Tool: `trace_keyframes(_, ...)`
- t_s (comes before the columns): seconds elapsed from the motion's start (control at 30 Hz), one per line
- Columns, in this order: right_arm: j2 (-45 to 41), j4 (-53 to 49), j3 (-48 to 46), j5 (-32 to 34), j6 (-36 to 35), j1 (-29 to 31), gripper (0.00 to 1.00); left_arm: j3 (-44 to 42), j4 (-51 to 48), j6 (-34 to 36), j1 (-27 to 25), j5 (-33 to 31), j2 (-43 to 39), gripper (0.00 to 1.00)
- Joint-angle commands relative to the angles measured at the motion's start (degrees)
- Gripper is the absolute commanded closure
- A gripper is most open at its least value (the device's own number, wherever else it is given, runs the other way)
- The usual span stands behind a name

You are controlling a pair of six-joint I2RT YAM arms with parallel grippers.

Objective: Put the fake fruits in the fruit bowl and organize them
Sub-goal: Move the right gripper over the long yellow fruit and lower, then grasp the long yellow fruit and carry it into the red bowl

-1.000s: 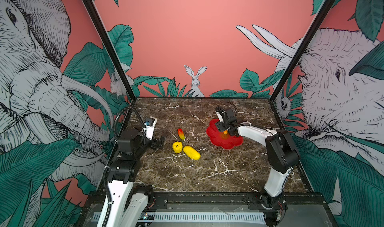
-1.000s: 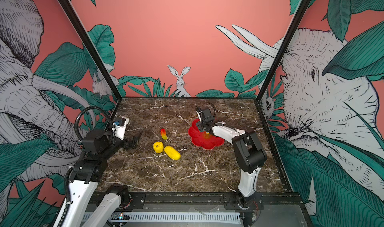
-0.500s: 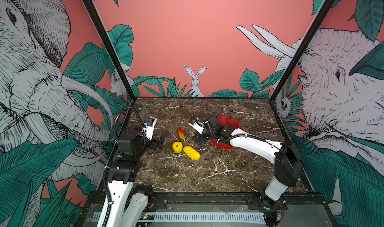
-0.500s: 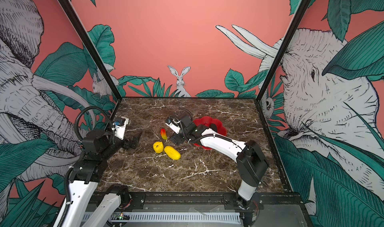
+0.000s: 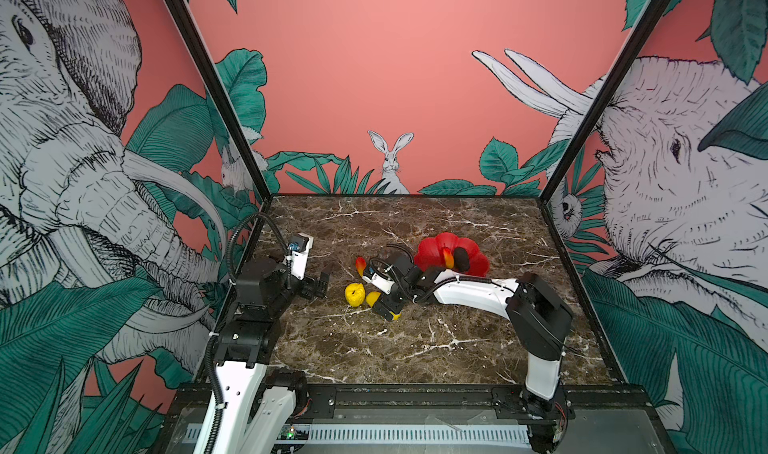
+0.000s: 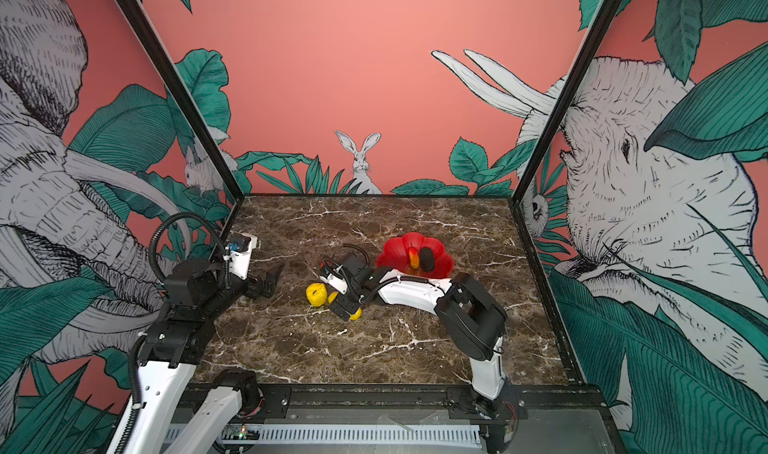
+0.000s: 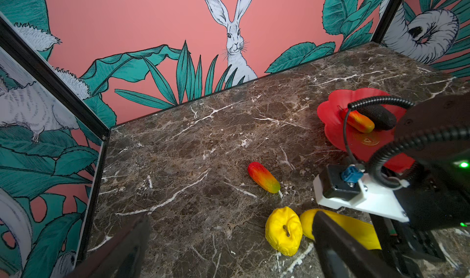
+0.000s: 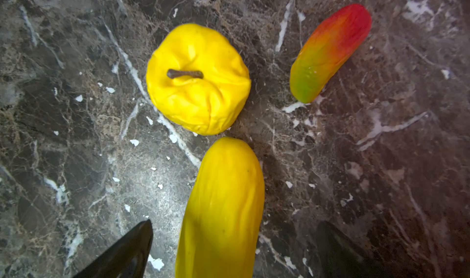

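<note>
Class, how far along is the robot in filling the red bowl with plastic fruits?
Done: a black oval fruit and one slim red-orange-yellow fruit lie in the red flower-shaped bowl. In hand: the open right gripper straddles the long yellow oval fruit, not yet gripping. To do: that one, the round yellow apple-like fruit and a second slim red-orange-yellow fruit, on the marble table.
</note>
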Motion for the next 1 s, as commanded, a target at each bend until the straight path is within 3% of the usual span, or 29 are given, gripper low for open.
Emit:
trace_keyframes(0.0, 2.0, 1.19, -0.31, -1.31, 1.91, 0.51, 0.04, -0.51, 0.09, 0.95, 0.01, -0.05, -0.67, 0.0)
trace_keyframes(0.23, 4.21, -1.24, 1.02, -1.27, 2.83, 0.5, 0.26, -0.51, 0.01, 0.95, -0.01, -0.06, -0.6, 0.0)
trace_keyframes(0.47, 0.88, -3.74, 1.02, 0.27, 1.8, 0.5, 0.5, -0.51, 0.03, 0.95, 0.01, -0.09, -0.87, 0.0)
trace_keyframes(0.63, -5.3, -5.31, 0.54, 1.52, 0.68, 0.08, 0.57, -0.6, 0.07, 1.08, 0.02, -0.36, -1.45, 0.0)
trace_keyframes(0.97, -20.77, -6.75, -5.85, 5.36, 0.4, -5.56, 0.6, -0.48, 0.36, 0.95, 0.02, -0.36, -0.87, 0.0)
